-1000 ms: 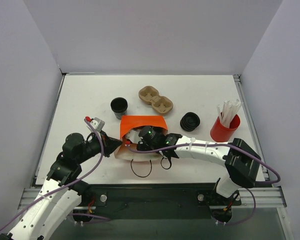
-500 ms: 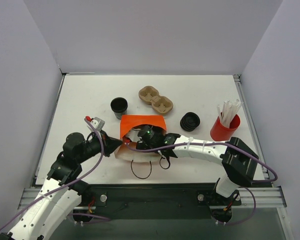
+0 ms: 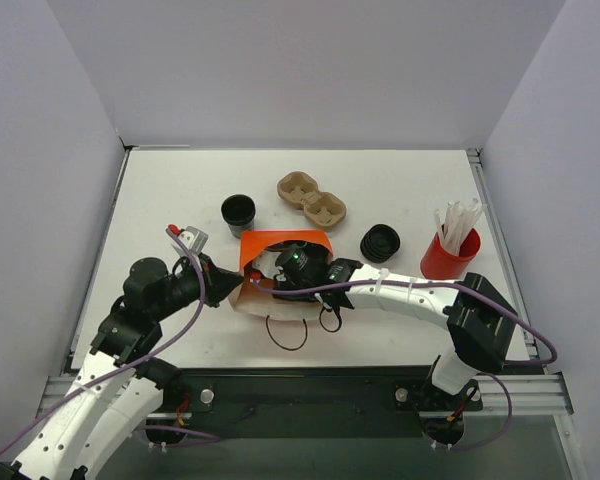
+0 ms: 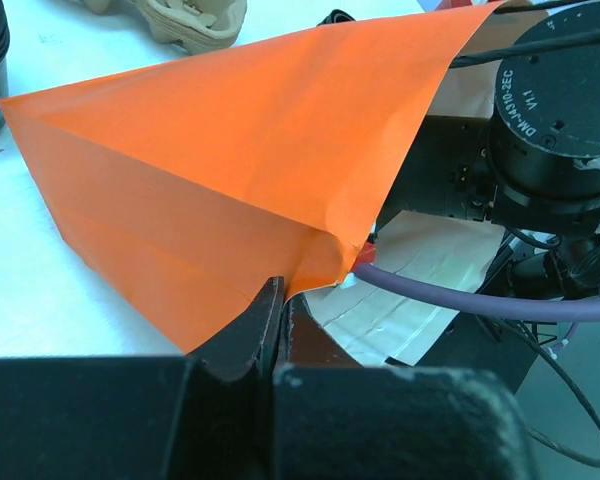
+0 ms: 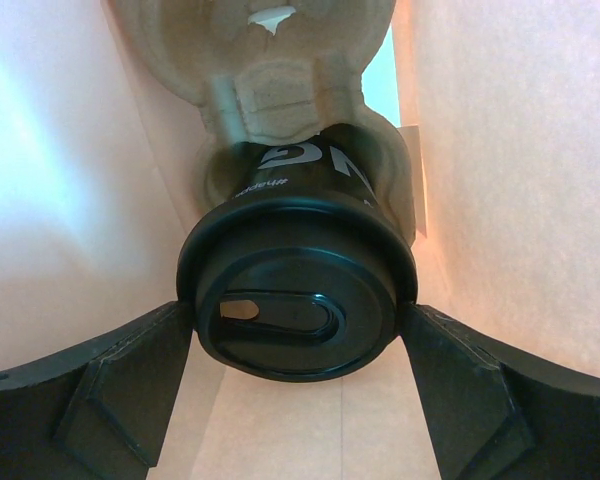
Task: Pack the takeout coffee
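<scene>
The white table (image 3: 180, 180) carries everything. The orange bag (image 3: 285, 243) is in the middle of it with its mouth opened toward the arms, and I take this bag as the landmark.

At the left corner of the bag's mouth, the left gripper (image 4: 280, 292) has its fingers pressed together on the paper edge and pinches it. I judge this is done to keep the mouth lifted and to stop the bag from sliding while the other arm works inside. The right gripper (image 5: 295, 325) reaches in through the mouth.

Deep inside the bag there is a pulp carrier (image 5: 280, 60). The takeout coffee (image 5: 298, 270) sits in the carrier's near pocket with its lid toward the mouth (the pocket seems to wrap the lower part of the cup, so it should not tip). The right fingers (image 5: 100, 390) are spread to both sides of the lid and appear just off its rim. To me this reads as a cup set in place and released, so the packing seems nearly done.

Behind the bag stand a lidless cup (image 3: 238, 211) and a second carrier (image 3: 311, 199). To the right of the bag are a stack of lids (image 3: 380, 242) and a red cup of stirrers (image 3: 448, 258).
</scene>
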`<state>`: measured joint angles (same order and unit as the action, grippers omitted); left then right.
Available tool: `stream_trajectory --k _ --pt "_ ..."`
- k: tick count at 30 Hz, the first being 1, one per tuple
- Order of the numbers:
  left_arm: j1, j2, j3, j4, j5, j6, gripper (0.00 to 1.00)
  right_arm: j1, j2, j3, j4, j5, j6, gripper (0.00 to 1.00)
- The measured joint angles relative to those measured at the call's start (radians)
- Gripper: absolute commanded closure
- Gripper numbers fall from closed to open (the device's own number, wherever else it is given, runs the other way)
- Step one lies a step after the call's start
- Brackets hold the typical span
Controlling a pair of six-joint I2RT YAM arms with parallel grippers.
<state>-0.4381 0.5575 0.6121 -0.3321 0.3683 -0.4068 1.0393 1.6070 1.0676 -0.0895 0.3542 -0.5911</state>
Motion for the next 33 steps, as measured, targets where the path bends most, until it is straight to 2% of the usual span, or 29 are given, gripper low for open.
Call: stream_trajectory --k 13,17,20,33 --pt "0.000 0.071 0.077 -0.051 -0.013 -0.021 1.00 -0.004 -0.012 0.062 -0.138 -0.043 0.048 0.10" --pt "0.000 0.085 0.096 -0.063 -0.016 -0.021 1.00 -0.011 -0.013 0.082 -0.169 -0.067 0.066 0.01" --pt "0.000 0.095 0.108 -0.069 -0.018 -0.021 1.00 -0.015 -0.013 0.092 -0.184 -0.083 0.070 0.00" --pt "0.000 0.134 0.128 -0.068 -0.024 -0.023 1.00 -0.038 -0.014 0.139 -0.230 -0.146 0.071 0.00"
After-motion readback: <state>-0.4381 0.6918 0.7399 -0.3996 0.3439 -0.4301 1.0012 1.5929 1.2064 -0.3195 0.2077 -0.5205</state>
